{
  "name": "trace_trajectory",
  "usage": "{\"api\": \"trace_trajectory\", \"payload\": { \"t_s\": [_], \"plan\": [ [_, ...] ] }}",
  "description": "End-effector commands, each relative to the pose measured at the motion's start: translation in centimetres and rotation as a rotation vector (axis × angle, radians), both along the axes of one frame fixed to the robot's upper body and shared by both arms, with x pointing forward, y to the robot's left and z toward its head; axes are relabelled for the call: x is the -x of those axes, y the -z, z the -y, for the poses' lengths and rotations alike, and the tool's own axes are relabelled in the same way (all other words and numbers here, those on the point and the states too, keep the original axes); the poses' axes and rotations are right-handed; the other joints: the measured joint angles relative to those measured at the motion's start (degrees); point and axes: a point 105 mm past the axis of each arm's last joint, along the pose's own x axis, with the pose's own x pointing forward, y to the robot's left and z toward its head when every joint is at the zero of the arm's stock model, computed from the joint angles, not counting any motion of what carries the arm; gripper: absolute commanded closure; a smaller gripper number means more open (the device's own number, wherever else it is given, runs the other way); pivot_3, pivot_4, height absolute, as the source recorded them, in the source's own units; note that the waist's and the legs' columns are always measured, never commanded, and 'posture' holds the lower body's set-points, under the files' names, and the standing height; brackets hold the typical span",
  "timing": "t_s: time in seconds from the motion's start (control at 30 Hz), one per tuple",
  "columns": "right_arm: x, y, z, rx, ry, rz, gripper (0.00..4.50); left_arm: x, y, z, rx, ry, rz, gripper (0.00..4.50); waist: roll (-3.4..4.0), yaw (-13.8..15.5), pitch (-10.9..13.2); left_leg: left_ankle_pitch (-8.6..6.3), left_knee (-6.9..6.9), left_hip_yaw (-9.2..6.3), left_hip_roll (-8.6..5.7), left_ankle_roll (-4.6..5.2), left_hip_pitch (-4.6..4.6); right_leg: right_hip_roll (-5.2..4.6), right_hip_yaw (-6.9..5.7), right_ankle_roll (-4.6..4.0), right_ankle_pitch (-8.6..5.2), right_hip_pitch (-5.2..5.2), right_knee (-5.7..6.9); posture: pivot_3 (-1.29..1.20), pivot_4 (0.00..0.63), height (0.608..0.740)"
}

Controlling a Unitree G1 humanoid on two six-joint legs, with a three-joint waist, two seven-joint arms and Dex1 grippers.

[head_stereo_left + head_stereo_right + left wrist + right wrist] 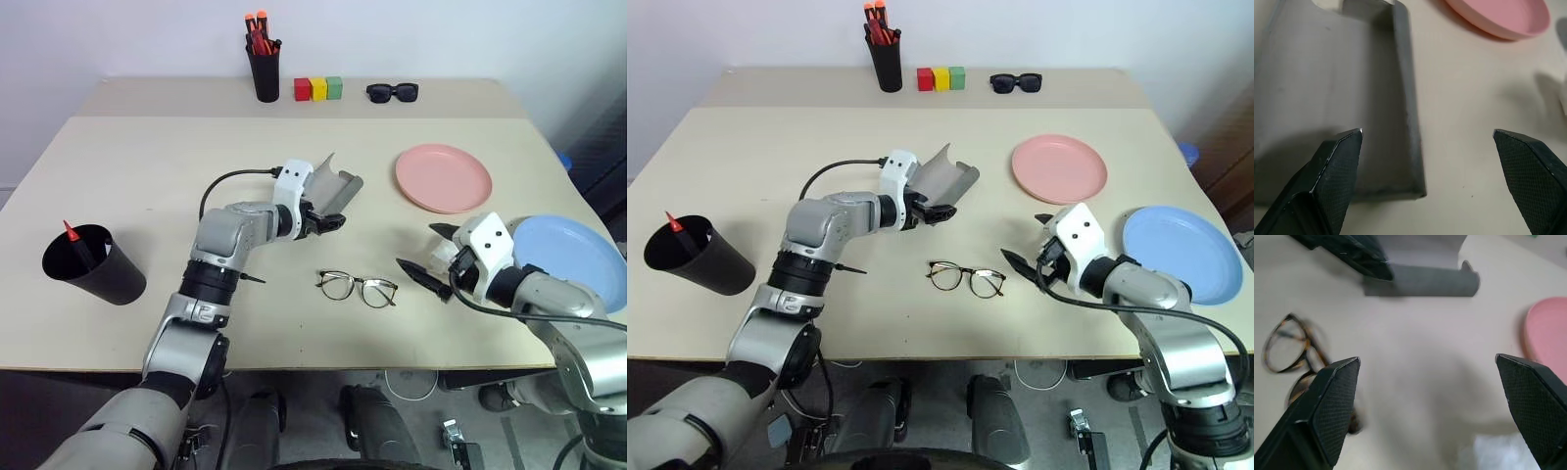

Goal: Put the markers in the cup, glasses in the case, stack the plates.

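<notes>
Right now your left gripper point(331, 221) hangs with its jaws spread wide and nothing between them, just at the near edge of the grey case point(334, 186), which stands open mid-table. Your right gripper point(429, 257) is also wide and empty, low over the table point(147, 166) just right of the glasses point(358, 287), apart from them. Those glasses lie folded, lenses facing you, between the two arms and nearer you than the case. Pink plate point(443, 177) sits right of the case; blue plate point(578, 255) lies separately at the right edge, beside your right forearm, not stacked. Black cup point(90, 264) is far left, standing upright, with a red marker point(72, 238) poking out of its mouth; you can't tell whether a second marker is inside.
</notes>
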Motion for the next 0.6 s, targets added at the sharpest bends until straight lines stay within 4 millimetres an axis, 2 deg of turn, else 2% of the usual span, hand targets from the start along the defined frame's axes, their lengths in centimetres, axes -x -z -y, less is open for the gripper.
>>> {"api": "trace_trajectory", "payload": {
  "t_s": [0.03, 0.1, 0.3, 0.33, 0.47, 0.57, 0.6],
  "plan": [
    [0.7, -1.2, 0.0, 0.004, 0.005, 0.047, 0.0, -0.2, -0.2, 1.1, 0.0, 0.05, 0.016, 0.34, 0.0, 0.03, 0.0, 0.0, 0.0, 0.0, 0.0, 0.0, -0.01, -0.02, 0.01, 0.0, 0.0, 0.0, -0.01, 0.0, 0.15, 0.74],
    [0.9, -1.1, 0.1, 0.0, 0.011, 0.041, 0.0, -0.5, -0.2, 1.1, -0.008, 0.051, 0.031, 0.99, 0.0, -0.01, 0.0, 0.0, 0.02, 0.02, -0.01, 0.0, 0.0, -0.02, 0.02, -0.02, -0.01, 0.01, -0.01, 0.0, 0.15, 0.74],
    [1.2, -0.7, 0.3, 0.0, 0.022, 0.029, 0.0, -0.7, -0.4, 1.1, -0.027, 0.076, 0.079, 4.12, 0.0, 0.05, 0.0, 0.0, 0.0, 0.01, 0.0, 0.0, 0.0, -0.01, 0.02, -0.01, -0.01, 0.0, -0.01, 0.0, 0.15, 0.74],
    [1.2, -0.7, 0.2, -0.001, 0.02, 0.028, 0.0, -0.7, -0.5, 0.9, -0.035, 0.083, 0.093, 4.45, 0.0, 0.05, 0.0, 0.0, 0.01, 0.01, 0.0, 0.0, 0.0, -0.02, 0.02, -0.01, -0.01, 0.0, -0.01, 0.0, 0.15, 0.74],
    [1.2, -0.7, -0.2, -0.012, -0.002, 0.023, 0.0, -0.4, -1.1, -0.5, -0.081, 0.162, 0.184, 4.45, 0.01, -0.29, 0.01, 0.0, 0.0, 0.04, 0.01, 0.0, 0.0, 0.0, 0.04, -0.02, 0.0, -0.02, 0.0, 0.0, 0.15, 0.74],
    [1.3, -0.8, -1.2, -0.036, -0.045, 0.019, 0.0, 0.2, -1.3, -2.7, -0.143, 0.255, 0.243, 4.45, 0.03, -0.41, 0.03, 0.0, -0.05, 0.04, 0.03, 0.0, 0.0, 0.02, 0.04, -0.03, 0.0, -0.08, 0.06, 0.0, 0.15, 0.74],
    [1.4, -0.8, -1.8, -0.049, -0.07, 0.013, 0.0, 1.0, -1.5, -3.7, -0.172, 0.336, 0.275, 4.45, 0.04, -0.39, 0.03, 0.0, -0.06, 0.04, 0.04, 0.0, 0.0, 0.03, 0.04, -0.03, 0.0, -0.11, 0.07, 0.0, 0.15, 0.74]
  ]
}}
